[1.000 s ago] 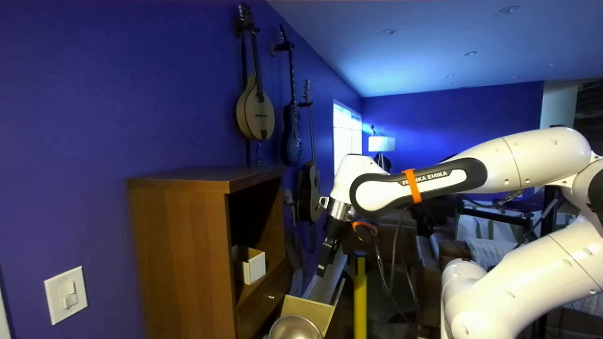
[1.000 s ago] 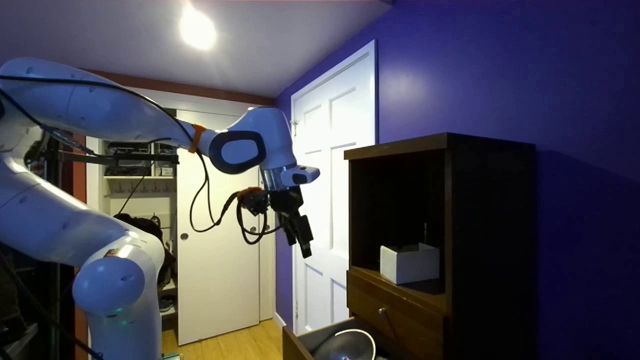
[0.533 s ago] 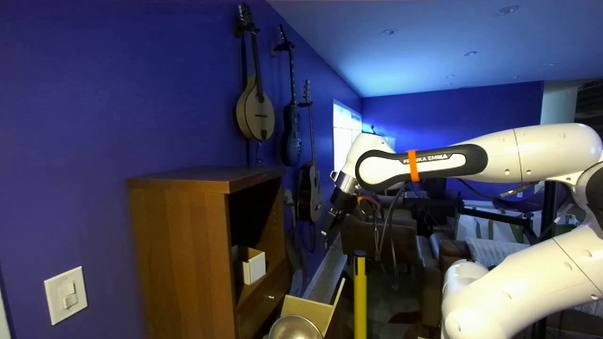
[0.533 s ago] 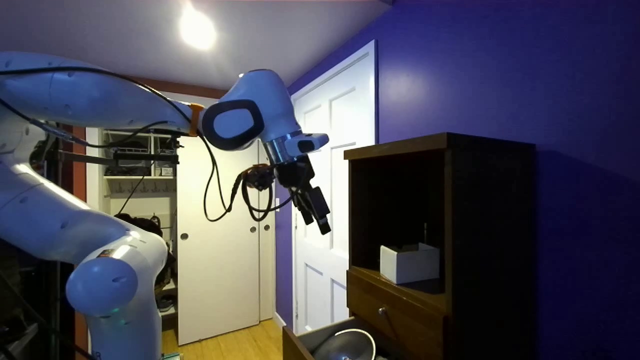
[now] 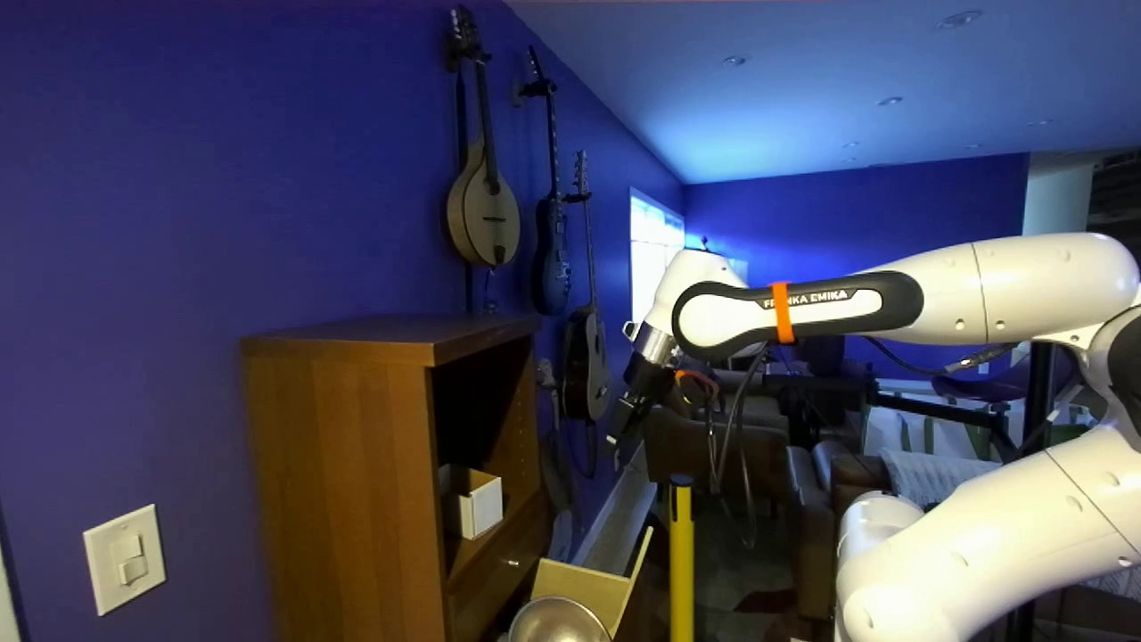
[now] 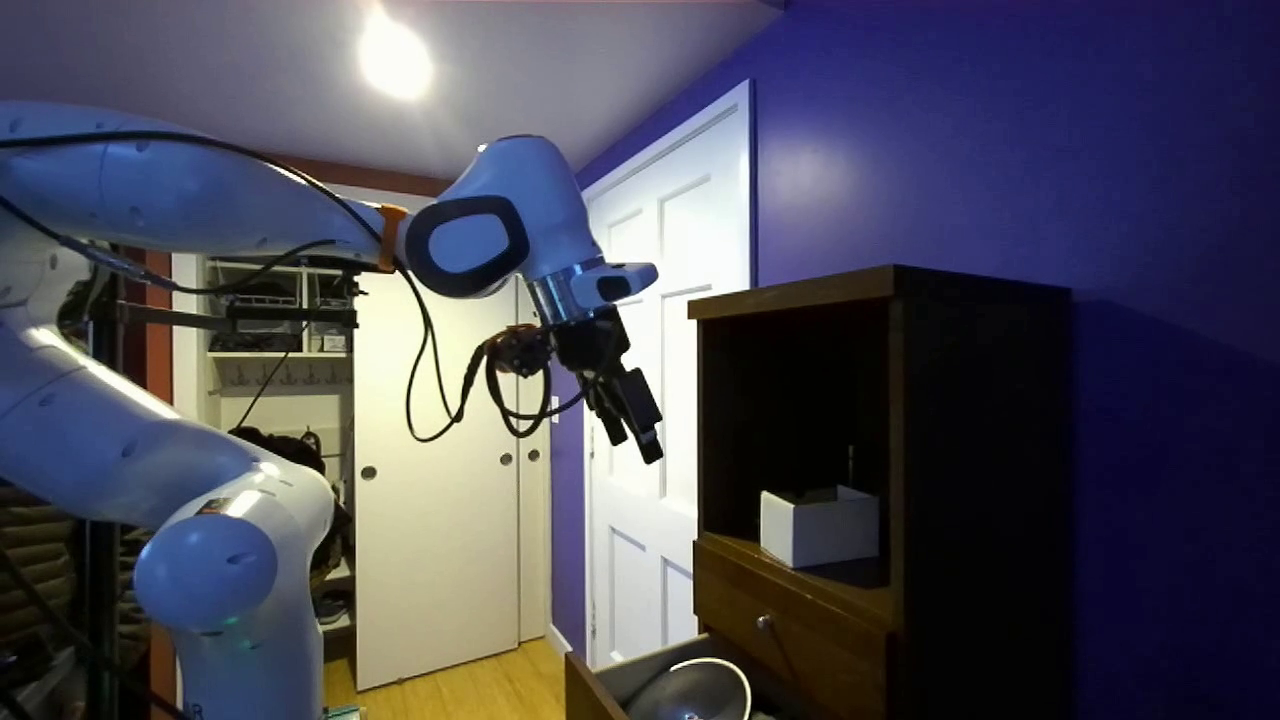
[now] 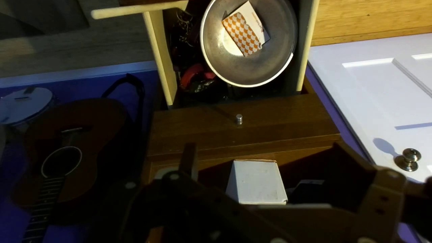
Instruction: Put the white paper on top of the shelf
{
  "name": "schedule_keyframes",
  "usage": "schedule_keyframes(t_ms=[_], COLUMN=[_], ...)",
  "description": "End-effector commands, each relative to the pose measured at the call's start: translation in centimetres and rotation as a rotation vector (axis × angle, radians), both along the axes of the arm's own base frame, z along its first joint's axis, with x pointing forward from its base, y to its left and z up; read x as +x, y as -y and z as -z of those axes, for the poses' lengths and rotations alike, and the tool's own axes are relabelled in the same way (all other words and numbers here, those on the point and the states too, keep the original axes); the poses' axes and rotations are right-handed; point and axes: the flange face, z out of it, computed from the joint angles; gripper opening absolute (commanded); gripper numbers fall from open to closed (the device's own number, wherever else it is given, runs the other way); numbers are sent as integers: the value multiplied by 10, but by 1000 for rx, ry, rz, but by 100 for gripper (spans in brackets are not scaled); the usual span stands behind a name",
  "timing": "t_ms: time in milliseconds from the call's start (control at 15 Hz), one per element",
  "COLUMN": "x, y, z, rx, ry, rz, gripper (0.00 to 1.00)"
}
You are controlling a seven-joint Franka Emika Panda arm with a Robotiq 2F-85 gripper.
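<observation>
Destination, by judgement: the flat top (image 5: 383, 328) of the tall brown wooden shelf cabinet (image 6: 970, 480), which stands at the right in an exterior view. The white robot arm with black trim (image 6: 240, 215) reaches in from the left. Below the cabinet's open bay, a brown wooden drawer with pale inner walls (image 7: 160, 50) is pulled out. In the wrist view it lies far from the fingers and holds a round grey metal bowl (image 7: 276, 50).

The black two-finger gripper (image 6: 634, 446) hangs left of the cabinet, tilted downward and apparently lower than the cabinet top. Its fingers stand wide apart and hold nothing. In the wrist view, the white cardboard box (image 7: 260, 182) in the bay shows between them; no contact is apparent.

An orange-and-white scallop-patterned card (image 7: 241, 35) lies inside the bowl. At its far right side, also in the bowl, is the small rectangular white paper (image 7: 255, 20), the best match for the task. Whether the two merely overlap or are joined cannot be told.

Step in hand, by judgement: positioning before the grasp. Next move: shift from the bay to above the drawer, lower the fingers inside the bowl's rim, and close on a free edge of the paper. Lift and placement are not yet done.
</observation>
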Motion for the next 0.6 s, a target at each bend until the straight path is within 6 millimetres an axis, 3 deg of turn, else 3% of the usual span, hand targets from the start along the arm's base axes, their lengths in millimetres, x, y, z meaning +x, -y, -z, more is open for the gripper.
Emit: schedule_keyframes(t_ms=[0, 200, 267, 333, 533], x=[9, 26, 46, 52, 66], y=[-36, -78, -92, -103, -125], z=[30, 60, 59, 68, 82], rx=[-8, 31, 40, 41, 37], ry=[-20, 21, 38, 66, 94], rz=[17, 51, 66, 88, 135], gripper=[100, 100, 100, 100, 100])
